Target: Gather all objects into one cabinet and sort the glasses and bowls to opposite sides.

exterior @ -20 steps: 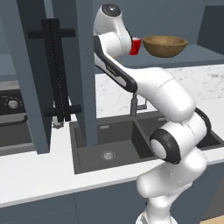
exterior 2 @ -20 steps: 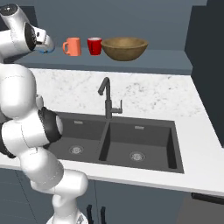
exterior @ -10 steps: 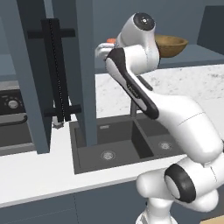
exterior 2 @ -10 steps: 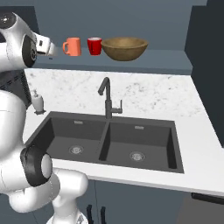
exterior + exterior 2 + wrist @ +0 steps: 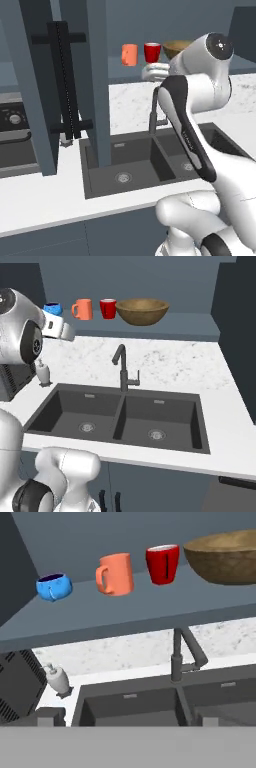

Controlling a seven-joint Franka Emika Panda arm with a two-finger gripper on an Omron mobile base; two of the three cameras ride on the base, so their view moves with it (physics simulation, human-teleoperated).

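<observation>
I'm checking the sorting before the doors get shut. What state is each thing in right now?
blue bowl: upright on the shelf, leftmost, apart from the orange cup.
orange cup: upright, right of the blue bowl.
red cup: upright, between the orange cup and the wooden bowl.
wooden bowl: upright, rightmost.
cabinet door: open.
gripper: open.

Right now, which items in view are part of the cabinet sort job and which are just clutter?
Task items: blue bowl, orange cup, red cup, wooden bowl, all on the cabinet shelf.

Not part of it: soap dispenser, faucet, double sink.
</observation>
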